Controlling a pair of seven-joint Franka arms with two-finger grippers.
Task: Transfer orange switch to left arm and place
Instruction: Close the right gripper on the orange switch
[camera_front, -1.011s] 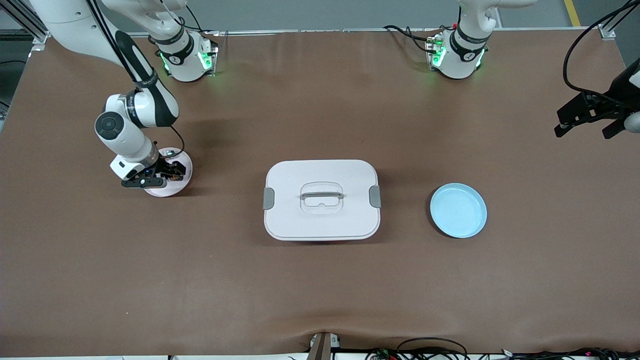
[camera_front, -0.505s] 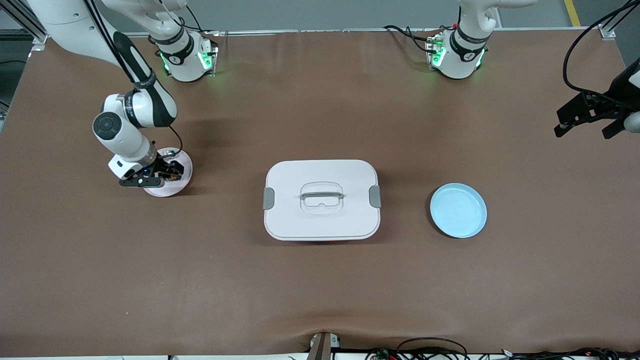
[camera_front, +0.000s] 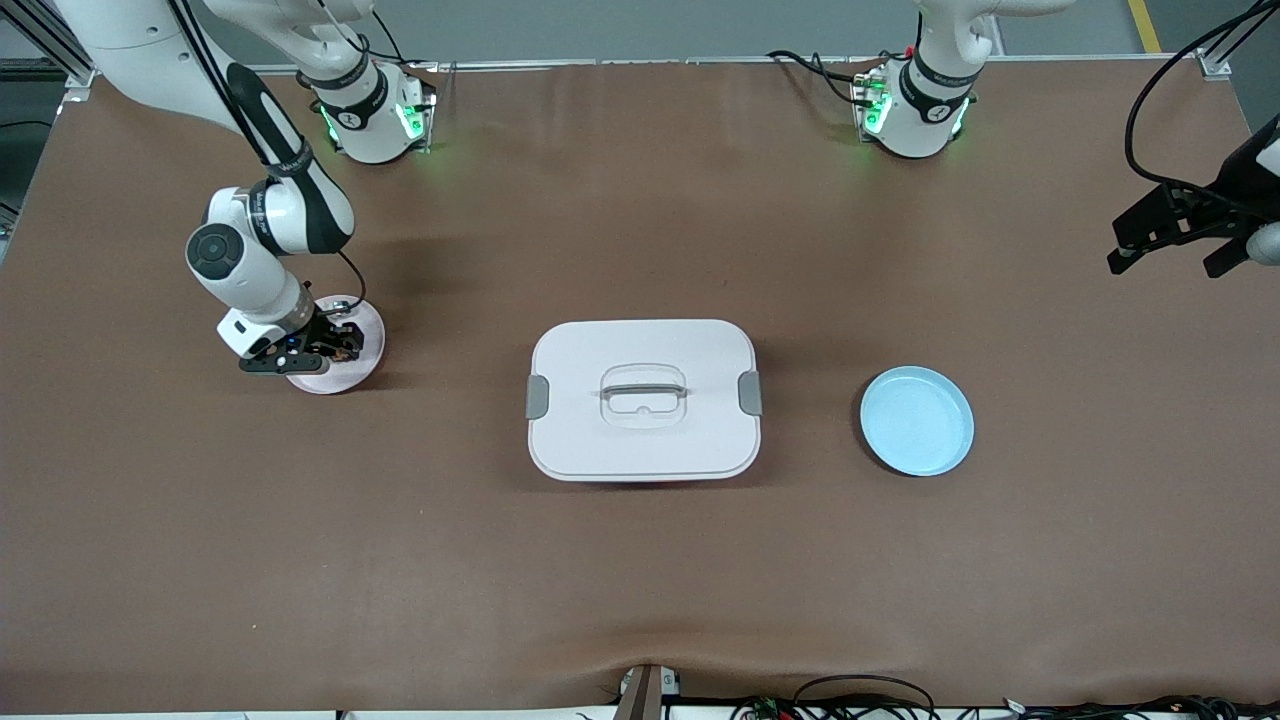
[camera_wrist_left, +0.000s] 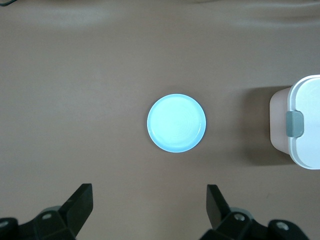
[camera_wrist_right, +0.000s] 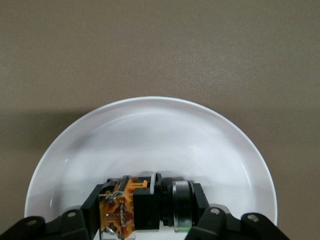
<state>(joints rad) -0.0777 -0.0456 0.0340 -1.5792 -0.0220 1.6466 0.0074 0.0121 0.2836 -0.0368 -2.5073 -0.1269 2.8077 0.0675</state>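
Observation:
The orange switch (camera_wrist_right: 120, 207), a small black part with an orange end, sits between the fingers of my right gripper (camera_wrist_right: 148, 207). The gripper is shut on it, low over the pink plate (camera_wrist_right: 160, 135). In the front view the right gripper (camera_front: 338, 343) is over that plate (camera_front: 350, 378), toward the right arm's end of the table. The white box (camera_front: 643, 400) stands mid-table. My left gripper (camera_front: 1170, 248) is open and empty, up in the air at the left arm's end; its wrist view (camera_wrist_left: 150, 200) looks down on the blue plate and the box's edge.
A blue plate (camera_front: 917, 420) lies between the box and the left arm's end; it also shows in the left wrist view (camera_wrist_left: 176, 123), with the box's edge (camera_wrist_left: 305, 125) beside it. Brown mat covers the table. Cables lie along the near edge.
The right gripper has shifted slightly over the pink plate, toward the right arm's end. The left arm has not moved.

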